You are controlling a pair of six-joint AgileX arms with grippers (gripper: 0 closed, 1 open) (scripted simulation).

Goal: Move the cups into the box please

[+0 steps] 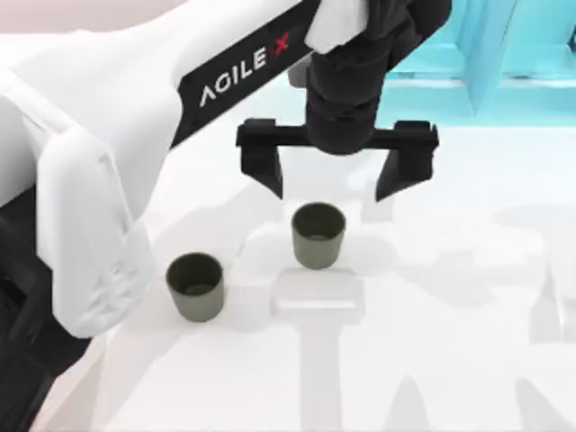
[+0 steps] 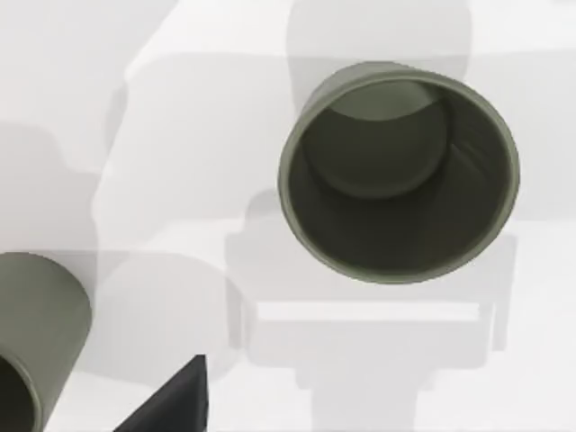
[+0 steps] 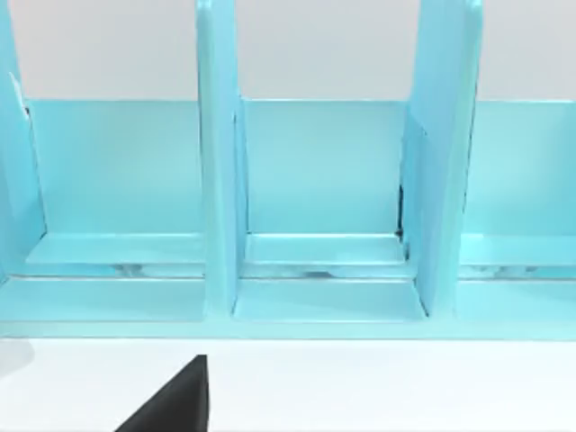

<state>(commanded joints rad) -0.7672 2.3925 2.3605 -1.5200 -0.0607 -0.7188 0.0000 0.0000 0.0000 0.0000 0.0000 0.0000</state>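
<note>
Two dark olive-grey cups stand upright on the white table: one near the middle [image 1: 318, 234] and one to its left and nearer the front [image 1: 195, 286]. My left gripper [image 1: 335, 180] hangs open just behind and above the middle cup, its black fingers spread wider than the cup and holding nothing. In the left wrist view that cup [image 2: 399, 171] is seen from above with its inside empty, and the other cup [image 2: 31, 337] sits at the frame's edge. The box is the cyan frame at the back right. A dark fingertip [image 3: 171, 405] of my right gripper faces the cyan frame.
A cyan shelf-like frame [image 1: 504, 54] with upright dividers [image 3: 219, 180] stands along the table's back right. My left arm's white body [image 1: 90, 180] covers the left side of the top view. Bare white table lies to the right of the cups.
</note>
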